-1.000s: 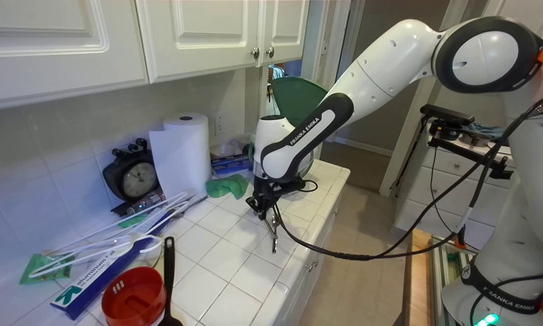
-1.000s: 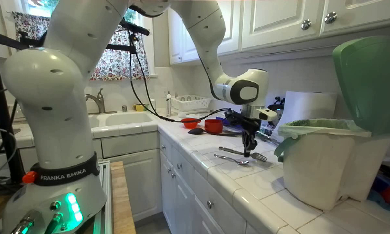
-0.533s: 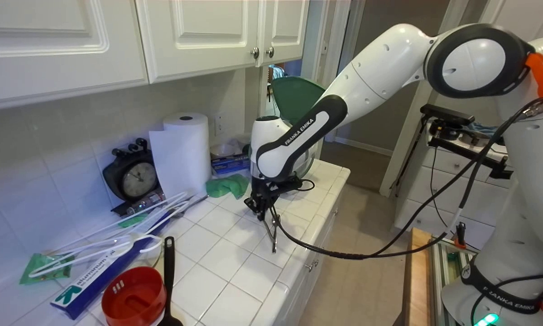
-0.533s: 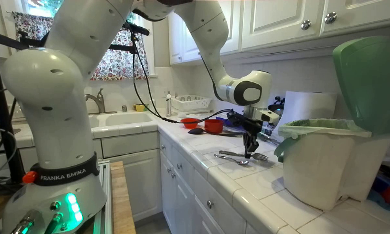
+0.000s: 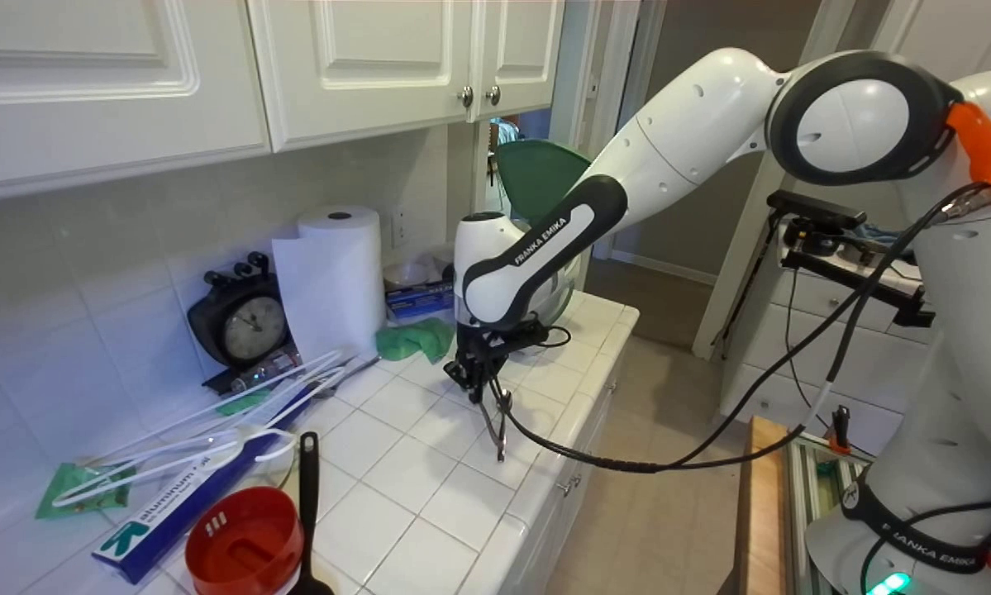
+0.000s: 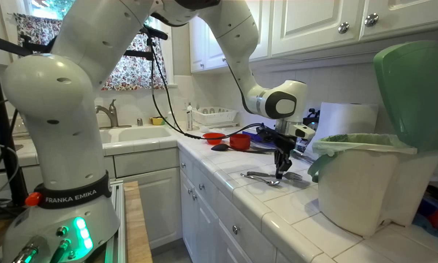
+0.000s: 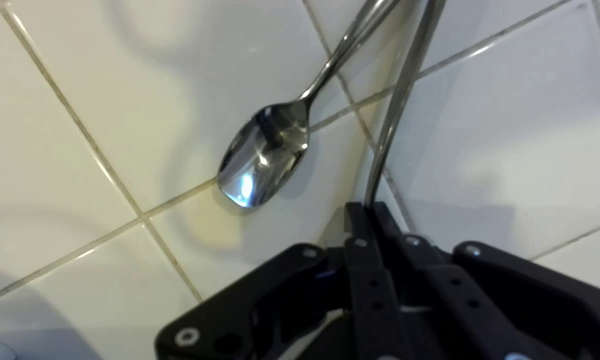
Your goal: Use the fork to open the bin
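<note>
My gripper [image 7: 368, 205] points down over the counter, its fingertips shut on the silver fork [image 7: 401, 92] close to its neck. In the wrist view the fork's handle runs up and away from the fingertips, while the tines are hidden behind the gripper. The tines of the fork [image 6: 293, 176] show to the right of the gripper [image 6: 279, 176] in an exterior view. Whether the fork touches the tiles, I cannot tell. Further right stands the white bin [image 6: 357, 186], its green lid [image 6: 416, 95] raised and a greenish liner over its rim.
A silver spoon [image 7: 264, 155] lies close beside the fork. Red cups [image 6: 239, 141], a black ladle [image 6: 221, 147], white hangers [image 5: 206, 442], a foil box [image 5: 169, 516] and a paper towel roll [image 5: 342, 273] are on the counter. Its tiled edge [image 6: 253, 204] runs along the front.
My gripper has shifted slightly toward the bin and lower. The fork has moved with it, its handle end coming down and nearer the spoon. Spoon and bin have not moved.
</note>
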